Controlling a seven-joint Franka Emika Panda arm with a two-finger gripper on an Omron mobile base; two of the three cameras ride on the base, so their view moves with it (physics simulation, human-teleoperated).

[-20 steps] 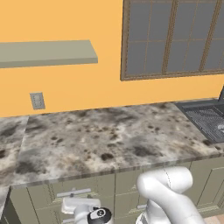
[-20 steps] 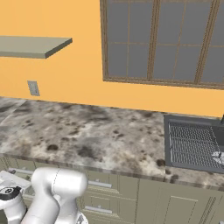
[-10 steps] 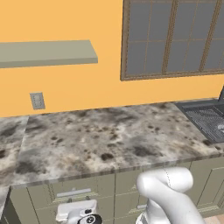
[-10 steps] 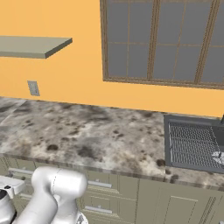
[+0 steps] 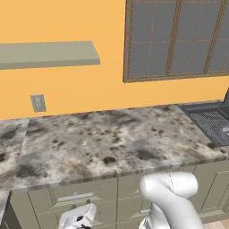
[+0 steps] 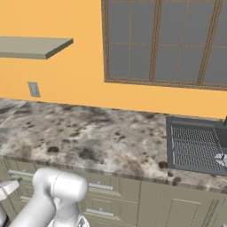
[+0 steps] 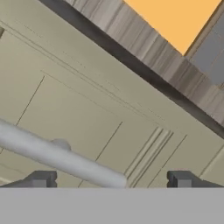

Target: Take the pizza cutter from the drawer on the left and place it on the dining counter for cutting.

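Mottled grey-brown marble countertop [image 5: 112, 134] spans the wall run. Shallow sage-green drawer [image 5: 74, 195] sits shut under its front edge, 7 o'clock in left base view. My end effector [image 7: 109, 180], fingers spread wide, is just short of the silver bar handle [image 7: 57, 156], not clamped.

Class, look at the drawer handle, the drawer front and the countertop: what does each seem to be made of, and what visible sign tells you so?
Handle: likely brushed metal; a pale silver-grey round bar with a soft sheen.
Drawer front: probably painted wood; flat, matte sage green with no grain showing.
Countertop: looks like polished marble or similar stone; mottled grey-brown with dark blotches.
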